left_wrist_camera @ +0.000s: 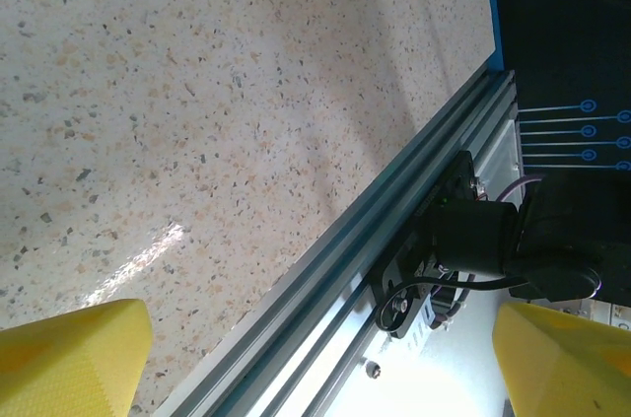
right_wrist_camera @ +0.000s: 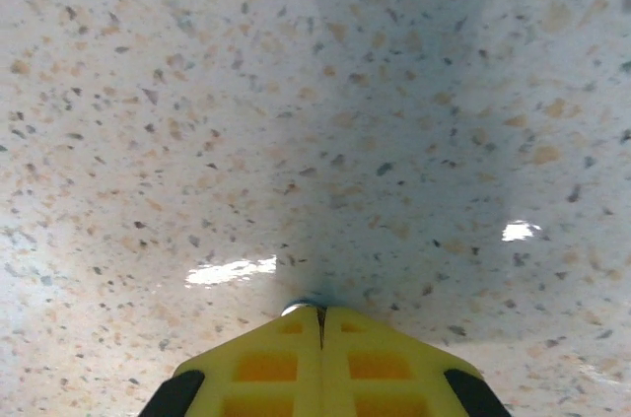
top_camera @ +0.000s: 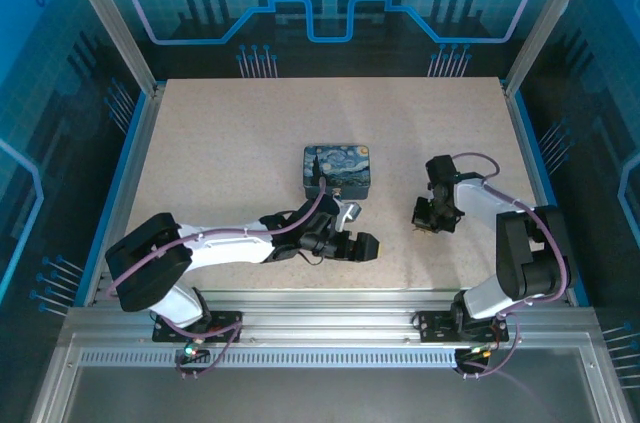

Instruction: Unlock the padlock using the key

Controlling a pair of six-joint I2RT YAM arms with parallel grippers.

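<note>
Top external view: the box [top_camera: 338, 169] with the swirled blue-and-yellow lid sits near the centre of the speckled table [top_camera: 220, 143]. The padlock [top_camera: 348, 209] appears as a small metal piece at the middle of the box's near wall.

Left arm: it reaches in low from the left. The left gripper [top_camera: 368, 246] lies just in front of the box, close to the padlock; contact cannot be confirmed. In the left wrist view, the two yellow fingers [left_wrist_camera: 69, 358] stand at opposite lower corners with a wide gap between them and nothing in that gap. The claw is open, and the table and its aluminium edge rail [left_wrist_camera: 375, 269] lie beyond it.

Right arm: the right gripper [top_camera: 428, 221] points down at the table, well to the right of the box. In the right wrist view, the right gripper [right_wrist_camera: 320, 311] has its yellow fingers pressed together along a thin seam, tips at the table surface. The claw is closed. A small bright metal sliver [right_wrist_camera: 299, 307] shows at the tip of the seam. Whether it is the key, and whether it is pinched, cannot be told.
</note>
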